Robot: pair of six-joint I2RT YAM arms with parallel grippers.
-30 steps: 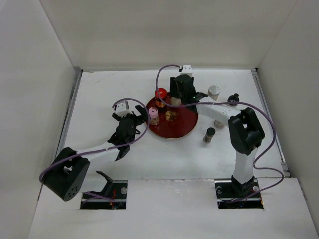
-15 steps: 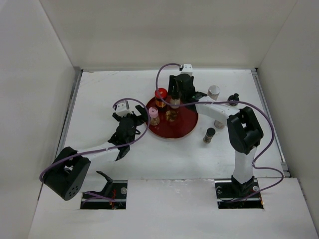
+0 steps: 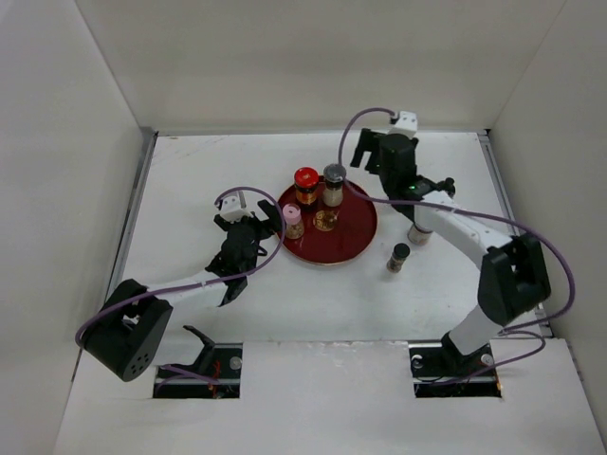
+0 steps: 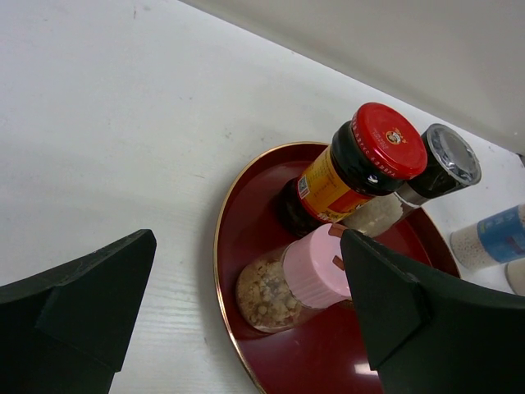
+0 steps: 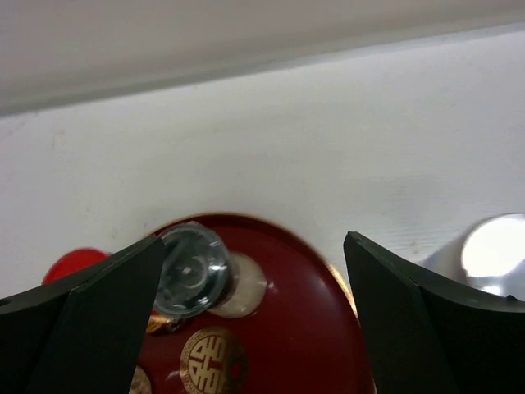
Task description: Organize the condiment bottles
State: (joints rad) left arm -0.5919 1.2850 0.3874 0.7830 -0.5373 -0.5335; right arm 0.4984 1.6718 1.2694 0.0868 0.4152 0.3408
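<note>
3 condiment bottles sit bunched on the left half of the red tray [image 3: 353, 239], red cap [image 3: 305, 177], grey cap [image 3: 334, 173], pink cap [image 3: 293, 215], probably to leave room for the rest. The black-capped shaker [image 3: 399, 253] waits on the white table [image 3: 190, 180] right of it (another is half-hidden under the right arm). Left gripper [image 4: 246, 238] and right gripper [image 5: 252, 242] gape wide, empty; white walls [image 3: 66, 142] surround.

the tray [image 3: 353, 245] sat near the middle of the table [image 3: 190, 180]; on its left half stood three bottles: the back-left jar [image 3: 305, 182], the back-right jar [image 3: 334, 180] just beside it, and the front bottle [image 3: 293, 220] by the left rim; off the tray to its right stood the lone shaker [image 3: 399, 256]; just behind that, the half-hidden bottle [image 3: 417, 232] stood under the right arm [image 3: 460, 227]
</note>
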